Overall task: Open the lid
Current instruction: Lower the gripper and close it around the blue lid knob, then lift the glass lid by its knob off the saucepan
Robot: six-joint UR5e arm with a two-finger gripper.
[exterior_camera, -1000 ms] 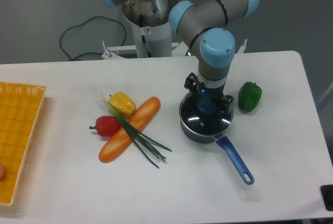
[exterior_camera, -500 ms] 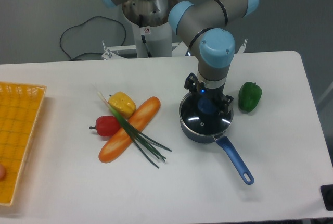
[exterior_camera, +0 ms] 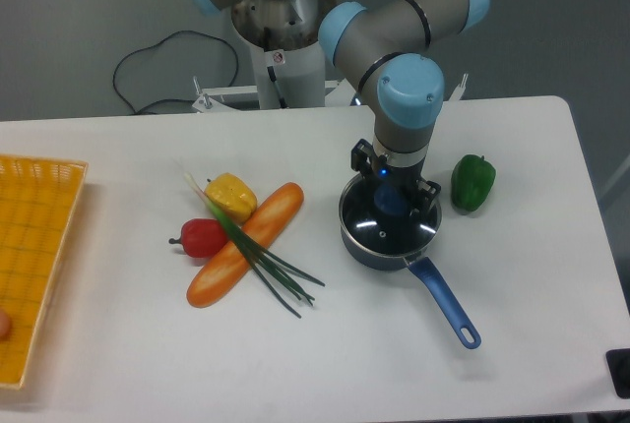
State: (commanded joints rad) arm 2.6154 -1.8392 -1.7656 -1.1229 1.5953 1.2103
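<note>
The round glass lid (exterior_camera: 379, 223) with its thin metal rim sits on the dark blue saucepan (exterior_camera: 366, 249), whose long blue handle (exterior_camera: 448, 305) points to the front right. My gripper (exterior_camera: 393, 197) points straight down over the lid. Its fingers (exterior_camera: 361, 161) stand on either side of the blue central knob (exterior_camera: 392, 201), a little apart from it. The fingertips and part of the knob are hidden by the gripper body.
A green pepper (exterior_camera: 472, 182) lies just right of the pan. A carrot (exterior_camera: 246, 243), green onions (exterior_camera: 266, 261), a yellow pepper (exterior_camera: 230, 193) and a red pepper (exterior_camera: 202, 237) lie to the left. A yellow basket (exterior_camera: 34, 266) stands at the left edge.
The gripper's left finger has moved slightly inward toward the knob. The lid and the pan have not moved.
</note>
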